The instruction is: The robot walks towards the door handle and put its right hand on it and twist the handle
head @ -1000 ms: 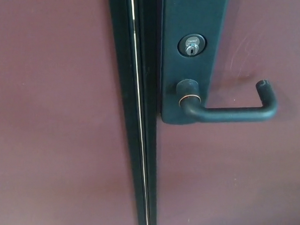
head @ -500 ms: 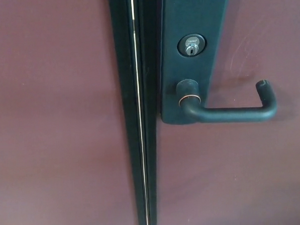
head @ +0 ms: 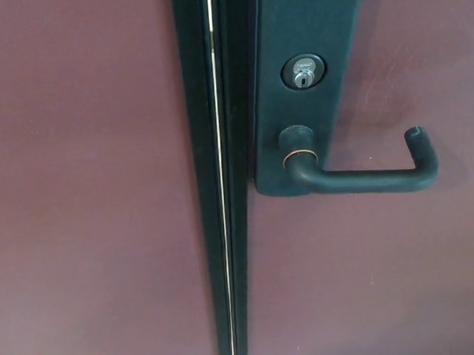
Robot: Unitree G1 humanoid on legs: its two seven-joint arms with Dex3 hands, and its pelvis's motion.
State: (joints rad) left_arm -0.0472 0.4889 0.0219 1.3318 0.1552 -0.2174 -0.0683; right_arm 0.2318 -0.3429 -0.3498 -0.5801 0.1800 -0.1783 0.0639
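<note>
Neither of your robot's hands shows in the head view, so you cannot tell whether their fingers are apart or together. Nothing touches the handle (head: 363, 178). It is a dark lever that sits right of centre, lying level, running from its round hub out to the right, where its tip bends upward. A thin copper-coloured ring circles the hub where the lever meets the plate (head: 305, 33). The plate is a dark upright strip that runs off the top edge and ends just below the hub. On it, just above the hub, you see the lock (head: 302, 72), a round silver cylinder with a keyhole. Left of the plate a black seam (head: 221, 225) with a thin bright line runs top to bottom. Maroon door (head: 88, 192) panels lie on both sides.
</note>
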